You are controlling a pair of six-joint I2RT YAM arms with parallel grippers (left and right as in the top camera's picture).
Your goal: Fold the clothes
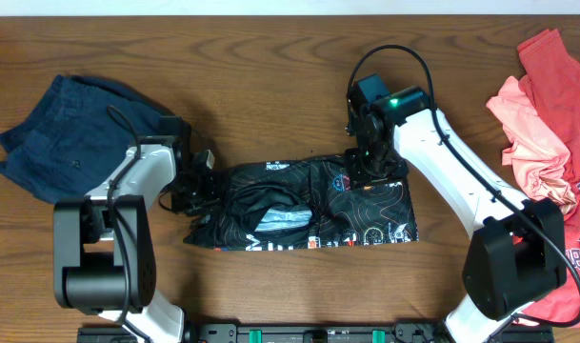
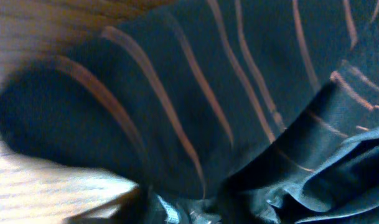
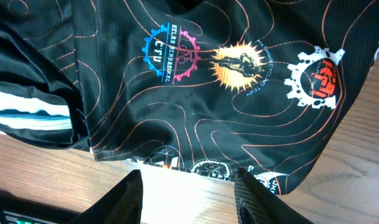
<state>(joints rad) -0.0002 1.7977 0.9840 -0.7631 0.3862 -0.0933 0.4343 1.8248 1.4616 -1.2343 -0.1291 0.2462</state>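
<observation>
Dark rubbery fingertips [image 3: 132,196] of right gripper [image 3: 188,186] at lens edge, spread apart, clamping nothing. Beneath and to either side: brown wood-grain table [image 3: 33,171], matte, bare.

Just ahead of those fingertips: hem of black mesh-knit jersey [image 3: 195,93], thin orange contour lines all over, fine ribbed weave, slick sporty synthetic by the look. Further ahead on same panel: round blue-pink cog logo [image 3: 170,51], orange sunburst logo [image 3: 242,65], white-red gear logo [image 3: 317,78]. Off to the left of the fingertips: white-and-teal striped band [image 3: 27,115] at a tucked edge.

Left gripper [image 1: 199,186] low at jersey's other end, against or in the cloth. Wrist view there filled with blurred black fabric and orange lines, own fingers not made out. Apart or clamped: cannot tell.

Progress, judged: partway on one item only. Jersey flat as a rough wide rectangle between both grippers, sides seemingly tucked in, grey-blue inner patch [image 1: 285,219] showing mid-panel, end by left gripper rumpled. Probably one more fold plus smoothing needed.

Beyond left gripper, outward: navy blue garment [image 1: 75,133], soft bunched heap, not neat. Well beyond right gripper, at table edge: coral and red shirts [image 1: 547,143], crumpled, unfolded. Bulk of task left.
</observation>
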